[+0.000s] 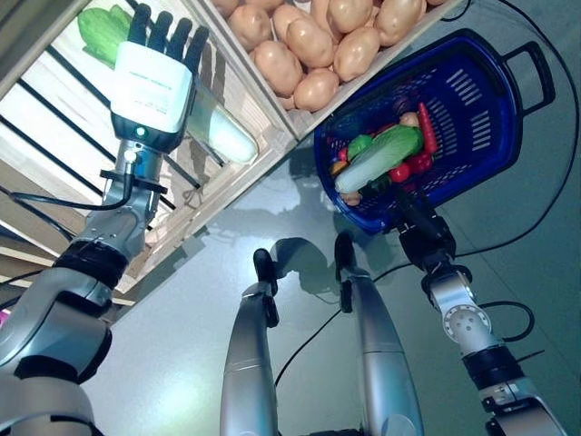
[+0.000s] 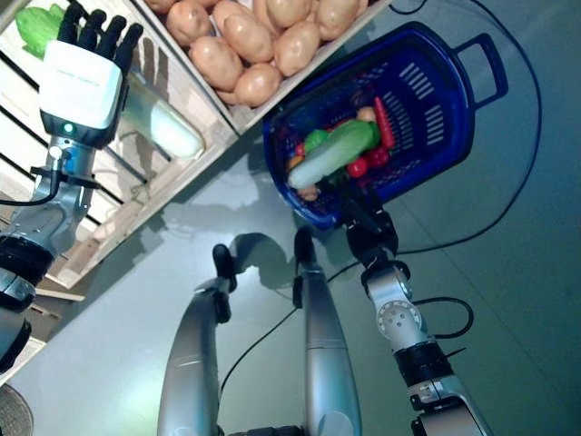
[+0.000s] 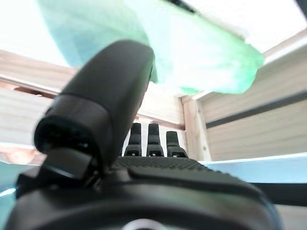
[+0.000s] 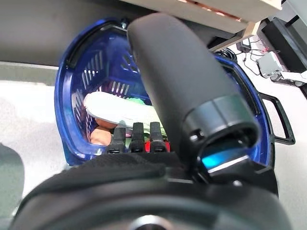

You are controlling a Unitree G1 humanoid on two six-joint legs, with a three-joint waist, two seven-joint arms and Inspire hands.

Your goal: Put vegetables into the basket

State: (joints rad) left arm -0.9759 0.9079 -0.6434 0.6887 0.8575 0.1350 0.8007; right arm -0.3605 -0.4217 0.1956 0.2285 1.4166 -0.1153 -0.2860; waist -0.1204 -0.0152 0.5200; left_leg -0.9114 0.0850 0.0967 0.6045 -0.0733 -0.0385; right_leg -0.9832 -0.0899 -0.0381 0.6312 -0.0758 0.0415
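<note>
A napa cabbage point(image 1: 224, 136) with green leaves point(image 3: 192, 57) lies in a wooden crate compartment point(image 1: 54, 118). My left hand point(image 1: 154, 82) reaches over it, fingers straight, covering its middle. The blue plastic basket point(image 1: 508, 118) is at the right, and my right hand point(image 1: 413, 216) is open at its near rim. Inside the basket lie another napa cabbage point(image 1: 377, 156), a red chilli point(image 1: 427, 127), a green pepper point(image 1: 359, 145) and red tomatoes point(image 1: 410, 166). The right wrist view shows the basket point(image 4: 76, 96) and that cabbage point(image 4: 115, 108) past my fingers.
The neighbouring crate compartment holds several potatoes point(image 1: 318, 45). A wooden divider point(image 1: 245, 77) separates it from the cabbage compartment. The crate's slatted front point(image 1: 182, 195) runs toward the lower left. Grey floor point(image 1: 536, 300) lies beneath the basket.
</note>
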